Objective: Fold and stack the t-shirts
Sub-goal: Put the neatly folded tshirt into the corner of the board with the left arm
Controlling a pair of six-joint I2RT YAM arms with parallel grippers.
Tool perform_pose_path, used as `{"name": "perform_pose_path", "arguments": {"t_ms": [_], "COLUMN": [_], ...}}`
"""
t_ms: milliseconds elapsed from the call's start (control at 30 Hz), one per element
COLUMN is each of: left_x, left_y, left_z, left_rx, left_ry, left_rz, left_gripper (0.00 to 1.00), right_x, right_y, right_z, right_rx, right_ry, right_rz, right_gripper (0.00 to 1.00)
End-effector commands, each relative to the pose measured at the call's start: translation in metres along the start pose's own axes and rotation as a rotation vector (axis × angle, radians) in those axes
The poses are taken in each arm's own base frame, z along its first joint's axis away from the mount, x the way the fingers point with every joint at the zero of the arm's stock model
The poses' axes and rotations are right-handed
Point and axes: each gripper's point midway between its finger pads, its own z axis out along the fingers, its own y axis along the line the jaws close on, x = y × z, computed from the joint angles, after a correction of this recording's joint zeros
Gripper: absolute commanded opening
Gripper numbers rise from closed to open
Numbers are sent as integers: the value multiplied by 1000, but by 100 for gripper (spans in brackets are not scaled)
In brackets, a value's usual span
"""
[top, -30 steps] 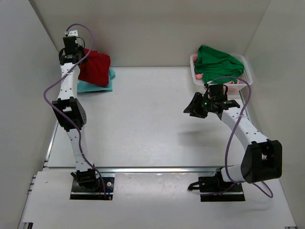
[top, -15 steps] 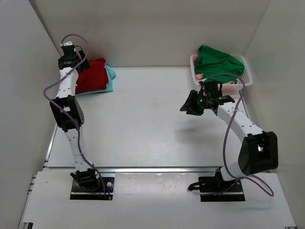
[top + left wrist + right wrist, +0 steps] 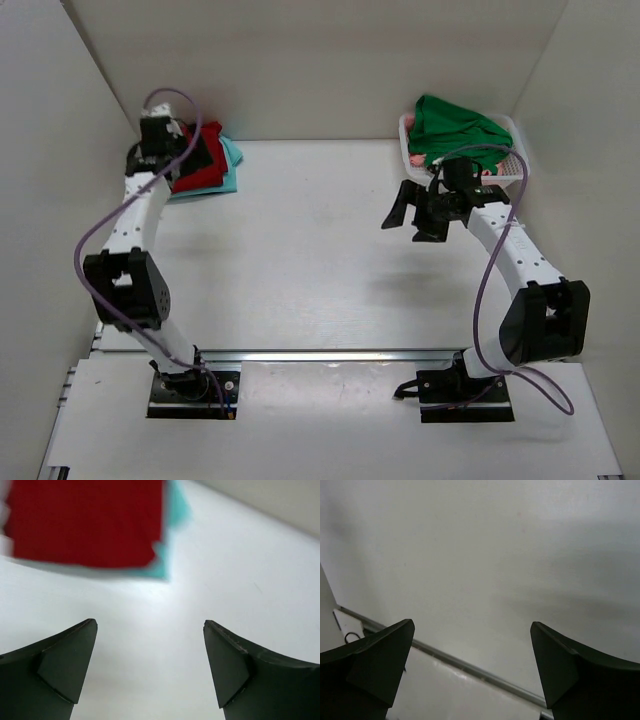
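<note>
The dark red t-shirt (image 3: 208,172) (image 3: 85,522) lies folded on top of the folded light teal t-shirt (image 3: 230,165) (image 3: 172,530) at the back left corner of the table. My left gripper (image 3: 190,152) (image 3: 150,623) hangs over this stack, open, with nothing between its fingers. The bright green t-shirt (image 3: 455,128) lies crumpled in the white basket (image 3: 512,168) at the back right. My right gripper (image 3: 412,218) (image 3: 472,624) hovers above the table just in front of and left of the basket, open and holding nothing.
White walls close in the table on the left, back and right. A metal rail (image 3: 320,353) (image 3: 470,667) runs along the table's near edge. Something pink (image 3: 482,172) shows under the green shirt in the basket.
My left gripper has opened and let go of the dark red shirt, which now lies flat on the teal one. The right gripper has opened wider.
</note>
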Motion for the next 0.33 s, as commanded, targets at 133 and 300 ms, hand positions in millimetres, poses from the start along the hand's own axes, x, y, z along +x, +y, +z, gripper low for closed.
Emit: {"name": "perform_pose_path", "arguments": {"t_ms": [133,300], "left_x": [141,169], "left_y": [-88,-89], "left_z": [-102,-131], "left_rx": [411,433], "left_ry": [312,372], "left_rz": [33,63], "left_gripper": [98,99], "right_x": [60,66], "right_y": [51,67], "right_z": [-80,-92], "right_rx": [-195,-282], "right_ry": [183,151], "right_rz": [63,91], "right_gripper": [99,99]}}
